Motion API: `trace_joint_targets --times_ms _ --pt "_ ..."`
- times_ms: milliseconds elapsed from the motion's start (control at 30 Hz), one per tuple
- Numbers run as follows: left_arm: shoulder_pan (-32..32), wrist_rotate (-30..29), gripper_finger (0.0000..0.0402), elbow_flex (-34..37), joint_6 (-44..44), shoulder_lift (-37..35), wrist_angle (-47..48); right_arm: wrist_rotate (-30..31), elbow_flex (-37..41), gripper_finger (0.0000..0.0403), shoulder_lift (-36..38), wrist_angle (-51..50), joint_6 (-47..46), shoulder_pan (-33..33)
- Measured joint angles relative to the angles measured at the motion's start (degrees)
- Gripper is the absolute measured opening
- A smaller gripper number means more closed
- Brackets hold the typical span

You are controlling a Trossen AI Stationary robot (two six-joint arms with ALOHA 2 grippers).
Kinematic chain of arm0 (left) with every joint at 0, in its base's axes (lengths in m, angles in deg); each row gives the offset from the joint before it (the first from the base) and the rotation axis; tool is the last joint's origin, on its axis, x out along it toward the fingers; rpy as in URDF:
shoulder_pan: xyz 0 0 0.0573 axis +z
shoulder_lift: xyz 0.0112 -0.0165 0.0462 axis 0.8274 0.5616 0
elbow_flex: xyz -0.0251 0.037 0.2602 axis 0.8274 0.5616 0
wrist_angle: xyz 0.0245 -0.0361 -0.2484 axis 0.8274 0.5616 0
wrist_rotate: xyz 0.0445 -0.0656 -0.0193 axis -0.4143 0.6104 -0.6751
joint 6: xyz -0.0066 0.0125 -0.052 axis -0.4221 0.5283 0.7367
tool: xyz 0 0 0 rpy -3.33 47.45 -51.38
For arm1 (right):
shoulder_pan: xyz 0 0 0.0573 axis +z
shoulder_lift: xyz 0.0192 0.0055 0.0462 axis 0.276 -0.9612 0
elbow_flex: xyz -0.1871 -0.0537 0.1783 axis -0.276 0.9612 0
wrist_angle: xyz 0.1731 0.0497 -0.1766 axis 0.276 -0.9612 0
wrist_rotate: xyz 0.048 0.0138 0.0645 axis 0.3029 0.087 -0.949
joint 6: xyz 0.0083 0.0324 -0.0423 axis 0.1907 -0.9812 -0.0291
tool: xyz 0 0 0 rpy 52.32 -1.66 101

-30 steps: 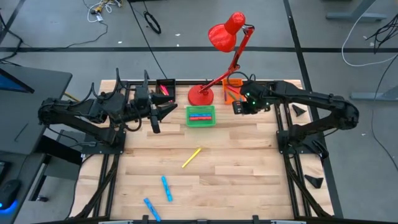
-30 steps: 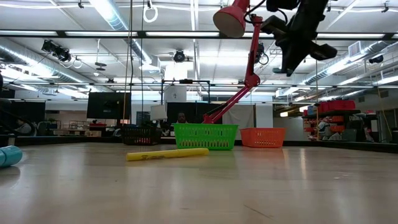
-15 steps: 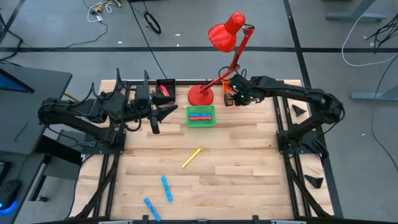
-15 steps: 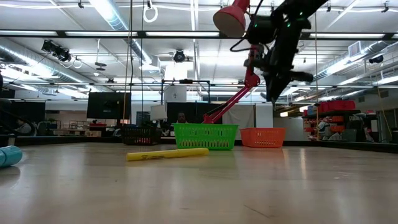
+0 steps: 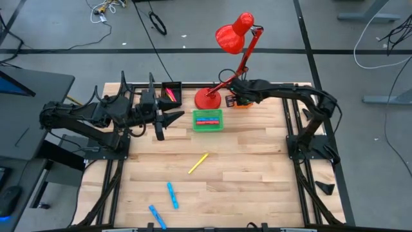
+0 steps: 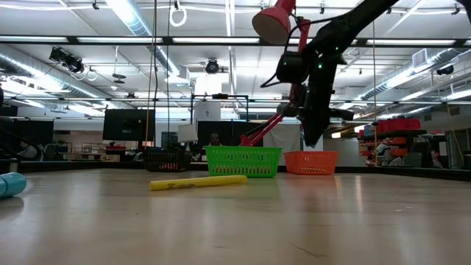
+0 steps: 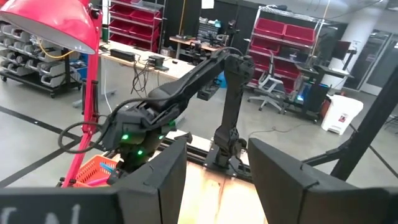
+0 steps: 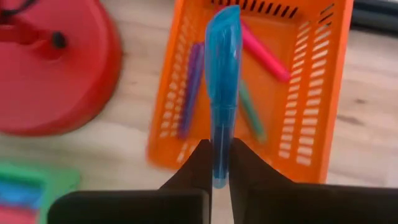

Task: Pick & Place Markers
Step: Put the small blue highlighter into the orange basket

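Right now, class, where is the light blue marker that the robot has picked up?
The light blue marker is clamped in the right hand, hanging over the orange slotted plastic bin at the table's far side, beside the red lamp's round base.

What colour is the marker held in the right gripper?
Blue: the marker in the right gripper shows best in the right wrist view, above the orange bin.

Orange bin (image 5: pixel 241 102) largely hidden beneath the right gripper (image 5: pixel 235 96) from above. Blue marker (image 6: pixel 10 184) cut off at table-level picture's edge. Black bin (image 6: pixel 167 160) contents indiscernible.
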State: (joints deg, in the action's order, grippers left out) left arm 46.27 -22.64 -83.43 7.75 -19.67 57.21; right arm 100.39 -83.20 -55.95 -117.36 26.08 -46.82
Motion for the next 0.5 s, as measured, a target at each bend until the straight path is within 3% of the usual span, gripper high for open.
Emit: trace_joint_targets --times_ms 300,500 --pt "0.0 3.1 0.0177 0.0 0.0 0.0 0.0 1.7 0.0 0.0017 -3.7 3.5 3.7 -2.9" --pt "0.0 3.4 0.0177 0.0 0.0 0.0 -0.2 1.5 0.0 0.0091 -3.8 3.9 4.5 -3.4"
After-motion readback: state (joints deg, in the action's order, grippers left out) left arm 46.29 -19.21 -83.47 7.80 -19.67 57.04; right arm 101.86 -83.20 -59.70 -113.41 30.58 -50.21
